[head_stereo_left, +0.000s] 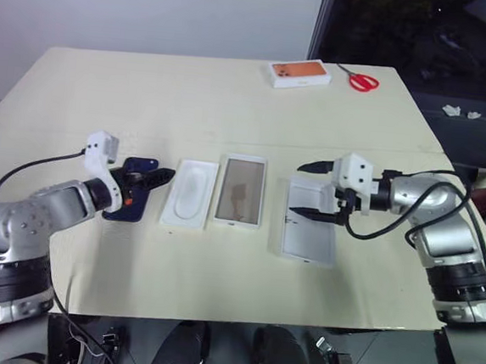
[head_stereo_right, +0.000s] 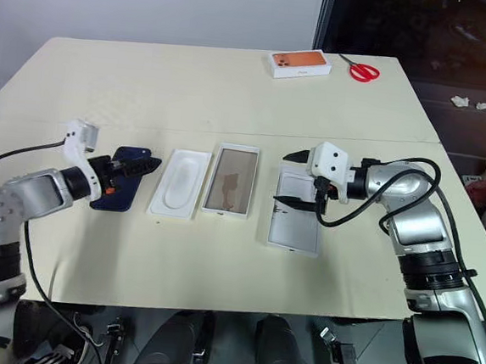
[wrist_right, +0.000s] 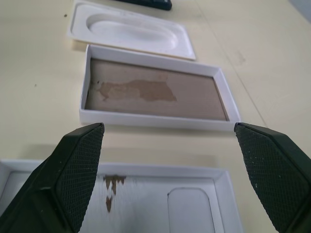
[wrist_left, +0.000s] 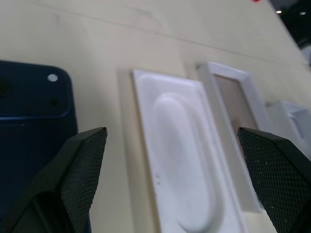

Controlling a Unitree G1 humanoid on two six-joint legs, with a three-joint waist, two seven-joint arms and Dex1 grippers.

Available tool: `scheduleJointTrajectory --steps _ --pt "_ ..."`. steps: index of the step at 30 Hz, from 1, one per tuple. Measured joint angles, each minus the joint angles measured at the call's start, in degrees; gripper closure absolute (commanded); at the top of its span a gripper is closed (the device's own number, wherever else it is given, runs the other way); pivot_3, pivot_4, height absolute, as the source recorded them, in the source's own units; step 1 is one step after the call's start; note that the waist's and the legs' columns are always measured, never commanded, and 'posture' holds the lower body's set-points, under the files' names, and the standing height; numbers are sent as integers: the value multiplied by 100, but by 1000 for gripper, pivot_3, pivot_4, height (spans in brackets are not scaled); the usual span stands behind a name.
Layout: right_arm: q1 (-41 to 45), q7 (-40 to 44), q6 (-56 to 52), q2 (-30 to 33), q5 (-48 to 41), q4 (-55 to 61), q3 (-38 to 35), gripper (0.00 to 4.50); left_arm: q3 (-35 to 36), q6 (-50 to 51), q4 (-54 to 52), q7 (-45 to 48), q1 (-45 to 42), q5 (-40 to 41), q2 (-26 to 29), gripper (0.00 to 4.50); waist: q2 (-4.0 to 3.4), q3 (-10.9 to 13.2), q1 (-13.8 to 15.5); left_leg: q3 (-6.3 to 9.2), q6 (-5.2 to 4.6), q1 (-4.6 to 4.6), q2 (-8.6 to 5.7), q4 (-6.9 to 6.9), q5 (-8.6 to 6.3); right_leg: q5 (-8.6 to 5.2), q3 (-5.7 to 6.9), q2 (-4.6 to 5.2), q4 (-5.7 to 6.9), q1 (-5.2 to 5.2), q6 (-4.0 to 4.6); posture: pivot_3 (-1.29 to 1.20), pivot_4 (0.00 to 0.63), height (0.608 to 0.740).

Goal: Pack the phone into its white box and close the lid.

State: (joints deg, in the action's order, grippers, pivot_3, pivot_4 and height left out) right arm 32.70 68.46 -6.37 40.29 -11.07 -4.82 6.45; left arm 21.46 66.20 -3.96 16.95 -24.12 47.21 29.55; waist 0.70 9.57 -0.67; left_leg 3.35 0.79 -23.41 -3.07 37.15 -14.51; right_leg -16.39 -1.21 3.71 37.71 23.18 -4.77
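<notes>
Presently one phone (head_stereo_right: 120, 190), one white insert (head_stereo_right: 178, 182), one white box (head_stereo_right: 231, 181) and one lid (head_stereo_right: 296, 210) lie in a row, long axes running away from the robot, with the phone outermost on the box's left, back up, camera cluster at the far end. Left gripper (head_stereo_right: 138, 170) hovers over the phone and right gripper (head_stereo_right: 293, 180) over the lid, both spread wide and empty. No writing is legible.

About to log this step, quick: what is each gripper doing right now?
Left gripper: open, holding nothing, above the phone.
Right gripper: open, holding nothing, above the lid.
</notes>
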Motion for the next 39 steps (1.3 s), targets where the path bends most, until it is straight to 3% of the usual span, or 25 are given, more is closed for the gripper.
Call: scheduleJointTrajectory --steps 10,18,25,28,35,39 --pt "4 -212 40 -159 72 0 11 23 -437 -76 177 -17 2 -209 -481 0 0 0 -9 0 23 0 -1 -1 13 0 -3 0 3 2 0 0 150 740" --pt "-17 -223 10 -153 60 119 11 23 -252 85 303 -94 -93 -157 -679 0 -2 -2 20 0 22 2 -2 3 13 0 -1 1 5 -4 0 0 150 740" --pt "-303 39 -772 -137 -146 510 248 23 -5 115 397 -23 -55 -63 -771 0 -1 -4 6 1 21 4 -2 2 13 0 -1 2 7 -3 0 0 150 740" --pt "-270 -7 -740 -275 -146 511 254 0 23 129 461 -34 -68 -43 -831 882 -1 -4 8 1 22 4 -2 3 13 0 -1 2 8 -4 0 0 150 740" --pt "-220 -81 -693 -340 -133 494 301 0 28 433 611 -47 -22 -30 -899 4489 1 -3 11 1 22 2 -5 3 13 0 -1 4 8 -2 0 0 150 740" --pt "-222 -105 -692 -344 -135 501 300 0 19 453 578 1 2 -26 -885 4489 0 -3 5 2 22 3 -4 2 13 0 -1 2 11 -1 0 0 150 740"
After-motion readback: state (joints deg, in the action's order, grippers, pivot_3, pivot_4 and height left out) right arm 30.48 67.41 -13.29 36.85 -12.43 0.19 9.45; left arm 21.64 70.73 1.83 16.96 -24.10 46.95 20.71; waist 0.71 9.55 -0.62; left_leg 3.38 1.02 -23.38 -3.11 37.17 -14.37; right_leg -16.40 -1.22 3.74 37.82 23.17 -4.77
